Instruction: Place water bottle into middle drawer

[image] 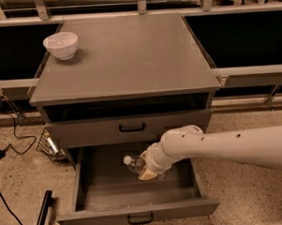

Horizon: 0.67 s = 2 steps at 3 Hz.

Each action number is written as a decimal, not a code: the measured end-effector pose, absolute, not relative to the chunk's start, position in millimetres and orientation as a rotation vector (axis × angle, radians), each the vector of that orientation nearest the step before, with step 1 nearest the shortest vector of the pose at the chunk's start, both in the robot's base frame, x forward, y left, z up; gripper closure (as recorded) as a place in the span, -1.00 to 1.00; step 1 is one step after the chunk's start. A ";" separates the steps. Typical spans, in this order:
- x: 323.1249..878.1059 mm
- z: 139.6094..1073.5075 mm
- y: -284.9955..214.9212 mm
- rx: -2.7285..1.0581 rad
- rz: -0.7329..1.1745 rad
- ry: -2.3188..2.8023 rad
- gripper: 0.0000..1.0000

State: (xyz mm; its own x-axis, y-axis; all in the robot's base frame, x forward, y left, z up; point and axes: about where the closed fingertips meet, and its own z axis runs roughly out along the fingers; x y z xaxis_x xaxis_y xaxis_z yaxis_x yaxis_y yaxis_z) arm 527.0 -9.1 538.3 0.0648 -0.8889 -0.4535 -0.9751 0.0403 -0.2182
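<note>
The middle drawer is pulled open below the cabinet top, with its grey floor showing and a small black handle on its front panel. The water bottle lies tilted inside the drawer space, white cap to the upper left, held around its middle by my gripper. The white arm reaches in from the right. The gripper is over the back middle of the drawer floor. I cannot tell whether the bottle touches the floor.
A white bowl stands on the back left of the grey cabinet top. A shut drawer front with a black handle sits above the open drawer. Cables and a wire basket lie on the floor to the left.
</note>
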 end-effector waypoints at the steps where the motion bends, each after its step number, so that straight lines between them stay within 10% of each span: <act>1: 533.4 489.6 -7.1 -1.870 0.268 1.845 1.00; 2: 538.9 466.8 -7.9 -1.807 0.333 1.839 1.00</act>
